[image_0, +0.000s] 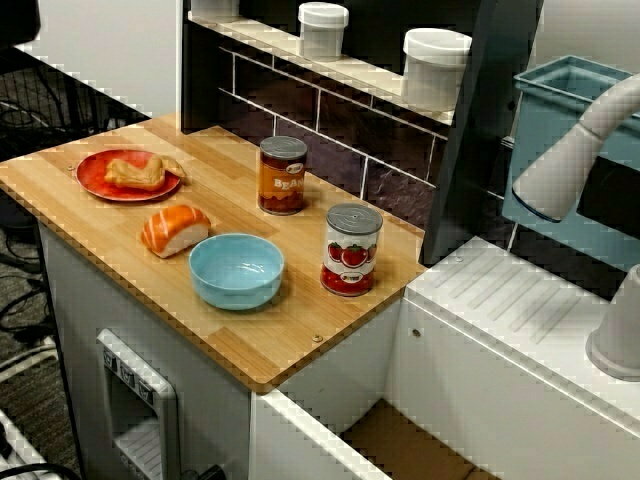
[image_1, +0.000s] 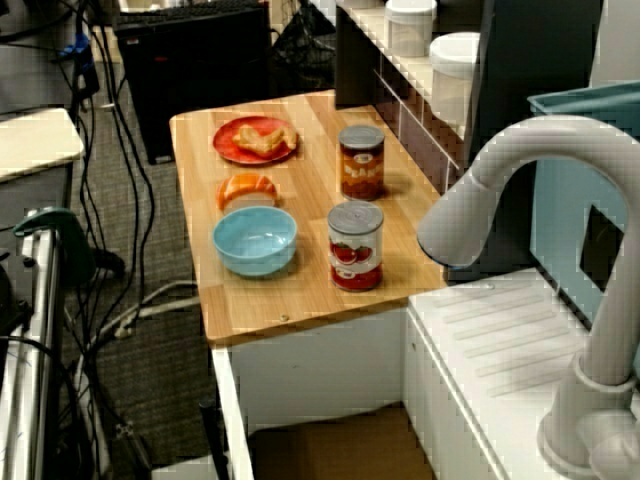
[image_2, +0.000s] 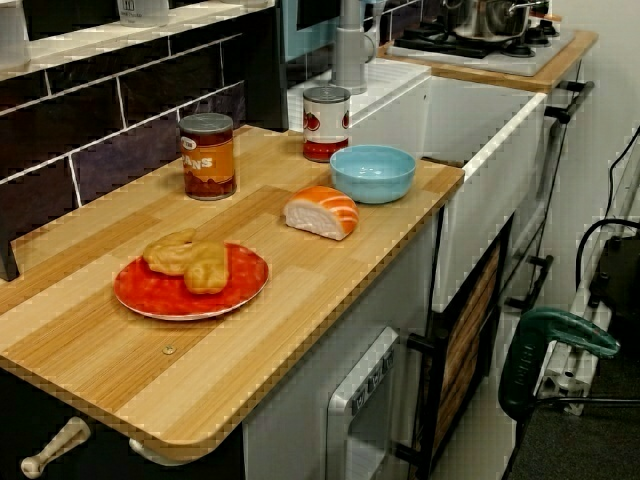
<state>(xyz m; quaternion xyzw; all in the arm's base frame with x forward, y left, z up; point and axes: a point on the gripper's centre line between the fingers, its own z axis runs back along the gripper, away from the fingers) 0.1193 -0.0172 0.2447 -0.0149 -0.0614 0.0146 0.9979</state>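
Note:
No gripper shows in any view, only a dark part of the arm at the top left corner of one. On the wooden counter (image_0: 90, 245) a red plate (image_0: 100, 182) (image_1: 228, 140) (image_2: 150, 295) carries a piece of golden fried food (image_2: 190, 262). Beside it lies a salmon sushi piece (image_0: 175, 230) (image_1: 247, 190) (image_2: 322, 211). An empty light-blue bowl (image_0: 237, 290) (image_1: 255, 262) (image_2: 373, 185) stands near the front edge. A tomato can (image_0: 352, 249) (image_1: 356, 245) (image_2: 326, 122) stands upright to the bowl's right. A beans can (image_0: 282, 175) (image_1: 361, 162) (image_2: 208, 155) stands upright by the tiled back wall.
A white sink unit (image_0: 520, 320) with a grey-white faucet (image_0: 575, 150) (image_1: 500, 170) adjoins the counter. Three white jars (image_0: 323, 28) (image_0: 435, 65) sit on the shelf above. A teal bin (image_0: 560, 110) stands behind the faucet. A stove with a pot (image_2: 490, 20) is farther along.

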